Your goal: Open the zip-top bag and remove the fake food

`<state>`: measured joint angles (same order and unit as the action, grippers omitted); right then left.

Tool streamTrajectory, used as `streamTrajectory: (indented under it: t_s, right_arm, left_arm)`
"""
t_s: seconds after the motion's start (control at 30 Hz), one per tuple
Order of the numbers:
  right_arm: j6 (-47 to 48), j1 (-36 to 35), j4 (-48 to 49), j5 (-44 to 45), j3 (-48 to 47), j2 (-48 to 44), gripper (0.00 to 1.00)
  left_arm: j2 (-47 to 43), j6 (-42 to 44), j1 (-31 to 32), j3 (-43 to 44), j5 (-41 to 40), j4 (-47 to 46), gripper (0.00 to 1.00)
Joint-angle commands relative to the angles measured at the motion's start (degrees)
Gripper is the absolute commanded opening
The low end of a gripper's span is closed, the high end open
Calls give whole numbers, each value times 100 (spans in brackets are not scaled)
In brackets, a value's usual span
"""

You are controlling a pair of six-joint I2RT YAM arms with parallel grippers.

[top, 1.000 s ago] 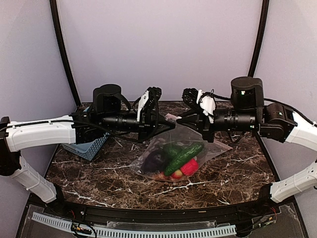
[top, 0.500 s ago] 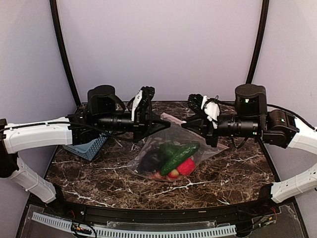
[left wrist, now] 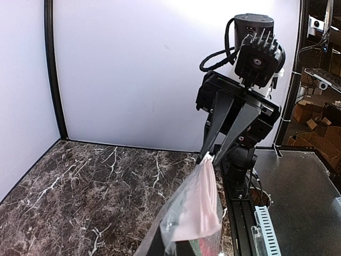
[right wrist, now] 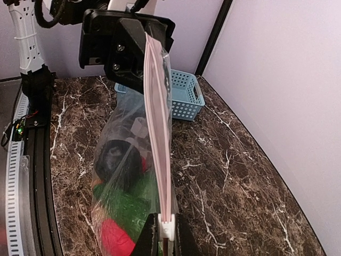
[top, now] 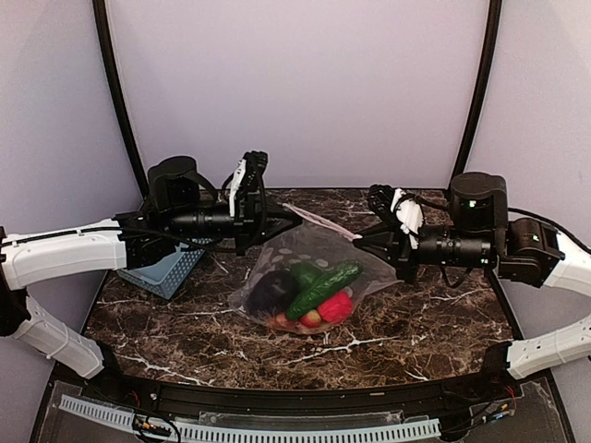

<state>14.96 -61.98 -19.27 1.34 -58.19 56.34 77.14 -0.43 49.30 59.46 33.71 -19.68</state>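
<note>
Evidently pulling apart: clamping the left black two-finger gripper narrowly on one end of the pale pink zip strip, clamping the right black two-finger gripper just as narrowly on the other end, and carrying both ends farther from each other than a second ago. Stretching the strip taut and straight between the jaws, yet, judging from the right wrist view, not parting its two lips; probably tensioning the seal rather than opening it, so leaving the removal step wholly undone.

Hanging the clear crinkly plastic zip-top bag below the strip at mid-table, sagging with its bottom apparently in the air above the dark veined marble tabletop, near the blue lattice plastic basket without touching it. Bulging low down with glossy plastic fake food: a long green cucumber, a dark purple eggplant, a red round piece, all sealed inside.
</note>
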Motion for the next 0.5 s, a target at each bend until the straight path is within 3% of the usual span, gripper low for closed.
streamTrajectory:
  t_s: [0.0, 0.47]
  right_arm:
    - [-272, 100, -319, 191, 269, -265, 4]
    - [-905, 147, -713, 340, 798, -942, 4]
  left_arm:
    - [-419, -192, -269, -60, -32, -567, 1]
    - [-556, -571, -893, -204, 31, -923, 1]
